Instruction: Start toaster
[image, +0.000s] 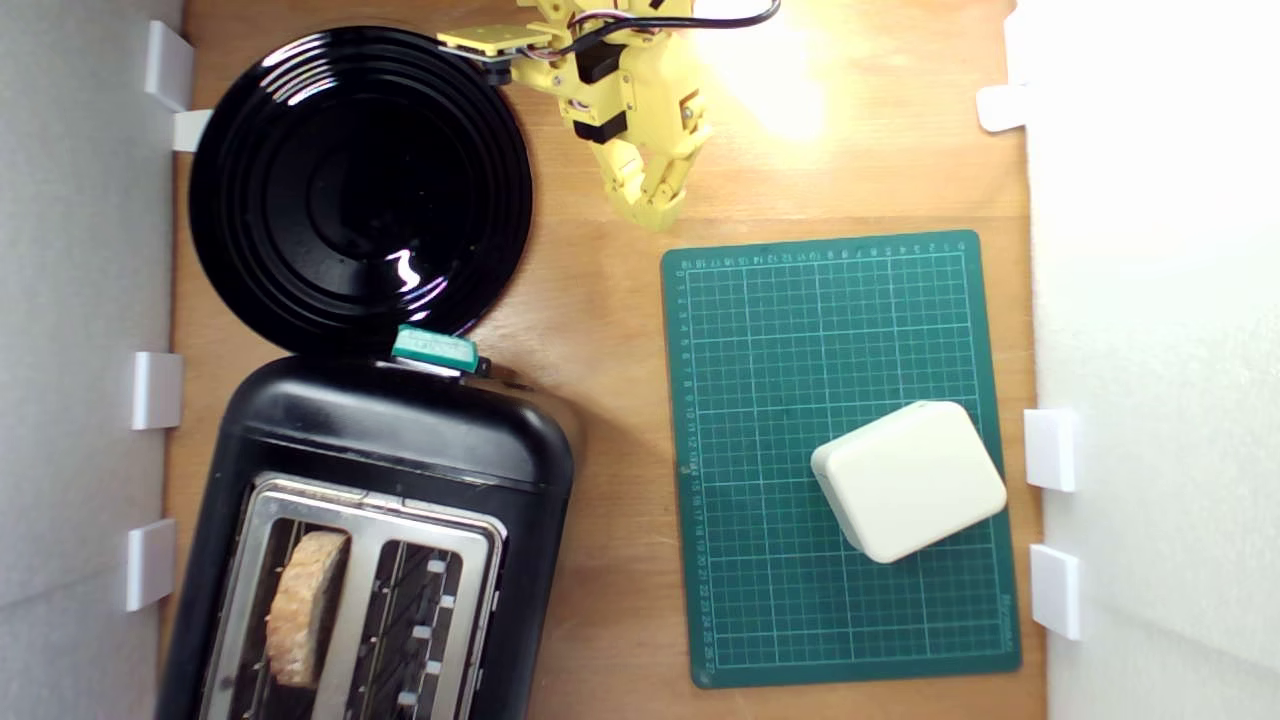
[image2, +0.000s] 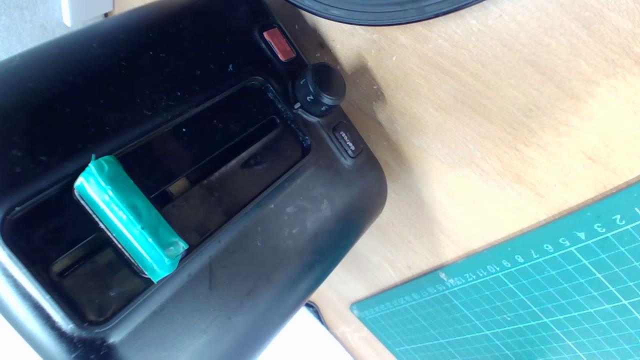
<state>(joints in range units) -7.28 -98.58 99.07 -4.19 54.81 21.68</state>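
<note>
Along the exterior view's left side, the glossy black toaster (image: 400, 450) sits on the wooden tabletop (image: 600, 330), running off the lower edge of that view. Its silver top plate (image: 365, 505) frames two slots, and a slice of bread (image: 303, 605) stands in the slot nearer the view's left, while the other slot shows only its wire guides. Just above the toaster in that view lies the round black ridged plate (image: 360, 185), and the teal lever knob (image: 434, 348) juts from the toaster's end face right at the plate's rim. From my wrist I see that end face up close: the teal lever knob (image2: 131, 217) sits in its recessed track, near one end of it, with a red button (image2: 279, 44), a numbered dial (image2: 320, 90) and a small defrost button (image2: 347, 140) in a row beside the track. Farther to the exterior view's right, my hand (image: 655, 205) hangs over bare wood, well apart from the toaster, its yellow fingers drawn close together at the tips and gripping nothing. Below it lies a green cutting mat (image: 790, 330), and a cream rounded box (image: 908, 478) rests on the mat
</note>
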